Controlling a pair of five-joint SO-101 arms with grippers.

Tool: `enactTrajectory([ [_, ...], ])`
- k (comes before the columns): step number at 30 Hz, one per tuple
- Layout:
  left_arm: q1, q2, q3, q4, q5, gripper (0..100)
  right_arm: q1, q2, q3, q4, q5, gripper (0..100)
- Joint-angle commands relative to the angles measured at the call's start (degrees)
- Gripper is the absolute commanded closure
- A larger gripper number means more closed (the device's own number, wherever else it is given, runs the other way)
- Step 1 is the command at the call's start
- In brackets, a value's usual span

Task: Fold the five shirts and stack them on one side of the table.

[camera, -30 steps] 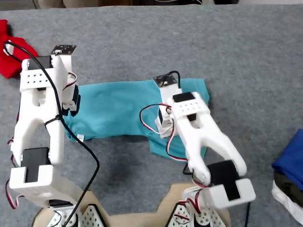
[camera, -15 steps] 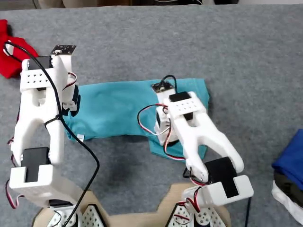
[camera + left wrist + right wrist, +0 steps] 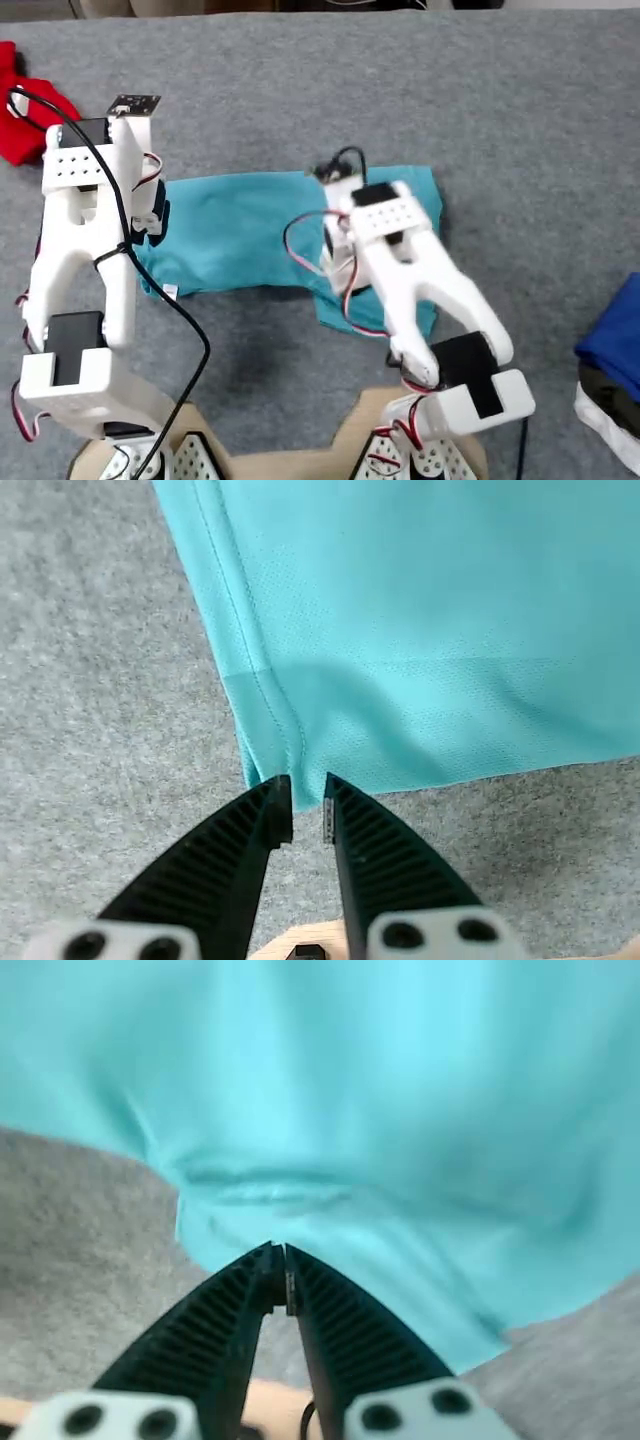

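— Where the grey felt table cover (image 3: 500, 90) reaches its far left corner, what lies there?

— A crumpled red cloth (image 3: 22, 125), well apart from everything else. Next comes the white left arm (image 3: 80, 250), standing over the left end of the teal fabric shirt (image 3: 240, 230).

— And its fingers?

— The left gripper (image 3: 308, 805) has its black ridged jaws a narrow slit apart, with the tips right at the hemmed corner of the teal fabric shirt (image 3: 450, 600). Whether any cloth sits in that slit I cannot tell.

— How does the shirt lie?

— Flat on the cover near the middle of the table, its long side running left to right. At its right end a narrower part reaches toward the arms' bases.

— The other arm?

— The white right arm (image 3: 420, 290) leans over that right part. In its wrist view the right gripper (image 3: 278, 1260) is closed tip to tip, empty, over the teal fabric shirt (image 3: 400, 1080).

— Anything further right?

— At the table's right edge, a bright blue cloth (image 3: 612, 345) lies on a dark cloth (image 3: 600, 385) and a white cloth (image 3: 605, 420), well apart from the shirt.
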Motion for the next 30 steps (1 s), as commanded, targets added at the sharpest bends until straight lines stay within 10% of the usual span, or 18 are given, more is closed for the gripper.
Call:
enactTrajectory([
  [1,0.09,-2.51,0.00,-0.09,0.00,93,4.79,0.40,-7.60,-1.23,2.99,99.2],
  [30,0.09,-2.51,0.00,-0.09,0.00,93,6.99,10.77,-9.45,1.58,4.13,99.3],
])
